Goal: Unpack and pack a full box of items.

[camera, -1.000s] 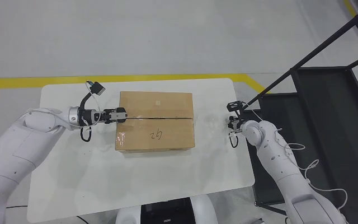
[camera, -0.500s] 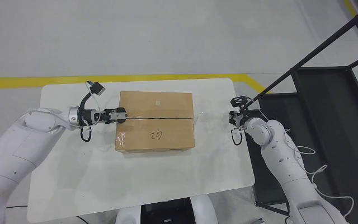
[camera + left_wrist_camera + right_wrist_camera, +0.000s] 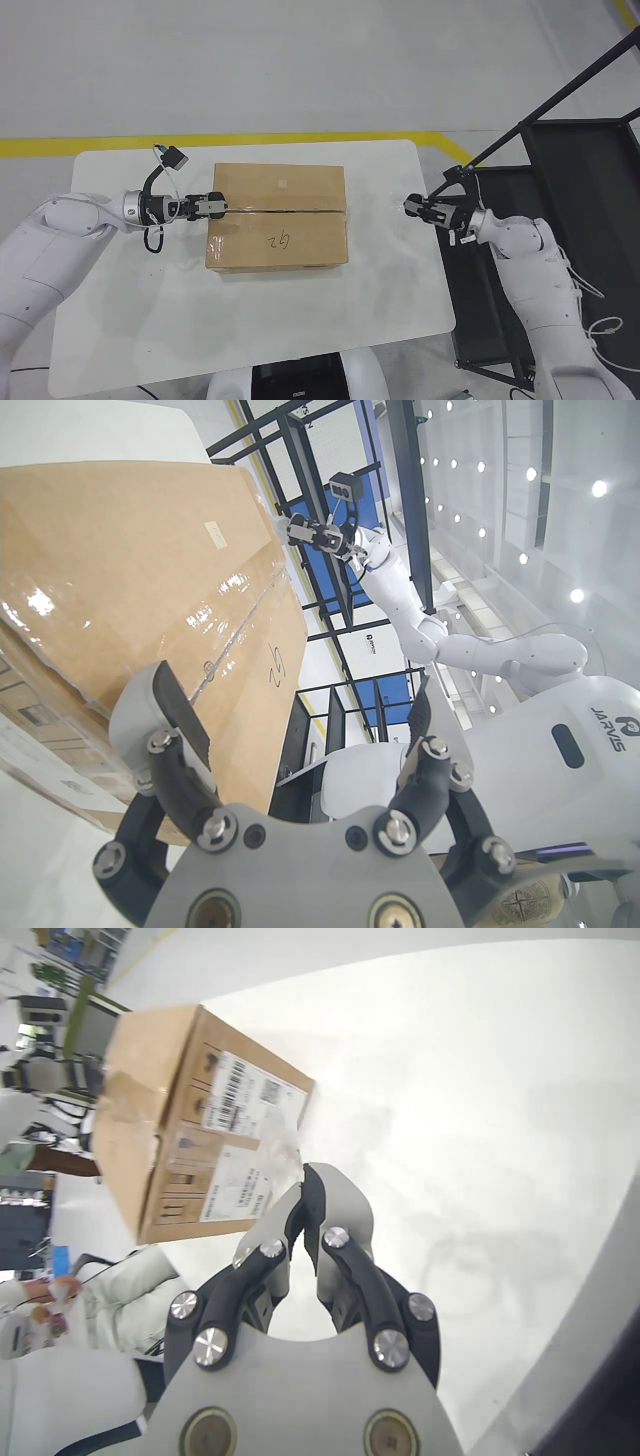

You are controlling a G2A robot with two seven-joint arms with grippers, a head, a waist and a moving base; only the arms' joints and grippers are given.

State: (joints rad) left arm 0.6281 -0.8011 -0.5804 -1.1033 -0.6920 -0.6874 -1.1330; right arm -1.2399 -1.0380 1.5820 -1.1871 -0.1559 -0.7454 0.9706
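Left gripper (image 3: 218, 206), fingers spread wide and holding nothing, sits at the left end of the cardboard box (image 3: 277, 215), by its taped seam. Right gripper (image 3: 410, 207), near the right edge of the table (image 3: 150, 310), is pinched closed on clear tape (image 3: 282, 1148). The cardboard box lies mid-table, toward the far edge; the clear tape stretches from its right end

White rounded arms (image 3: 520, 270) trail thin cables (image 3: 152, 243). The left end effector (image 3: 295, 695) and right end effector (image 3: 304, 1188) share grey fingers (image 3: 350, 1208), black pads (image 3: 175, 705), silver screws (image 3: 390, 1343).
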